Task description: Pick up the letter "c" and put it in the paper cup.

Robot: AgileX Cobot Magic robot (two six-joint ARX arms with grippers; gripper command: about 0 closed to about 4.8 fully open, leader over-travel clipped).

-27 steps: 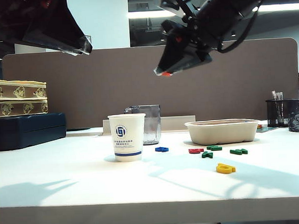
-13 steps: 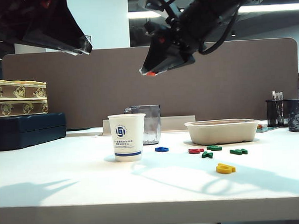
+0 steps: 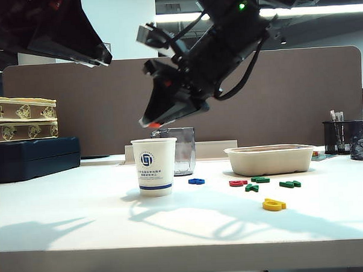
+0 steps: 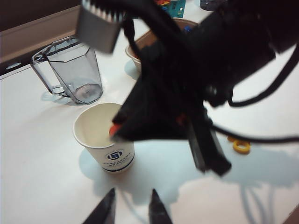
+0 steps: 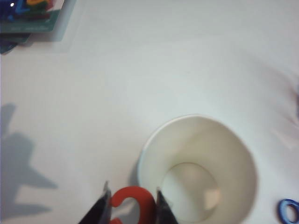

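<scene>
Right claw [image 5: 131, 205] pinching letter "c" [image 5: 132, 203] above paper cup [image 5: 198, 168] rim, opening facing away from cup; left claw [image 4: 132, 211] parted, empty, near cup.

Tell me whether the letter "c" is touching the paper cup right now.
Apart. In the exterior view the letter "c", pinched in the right gripper, hangs above the rim of the paper cup with background showing between them.

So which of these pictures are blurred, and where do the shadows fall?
Exterior view: sharp, soft arm shadows on the white table in front of the paper cup. Left wrist view: the right arm is a dark blur above the cup. Right wrist view: soft; the right hand holds the letter "c".
</scene>
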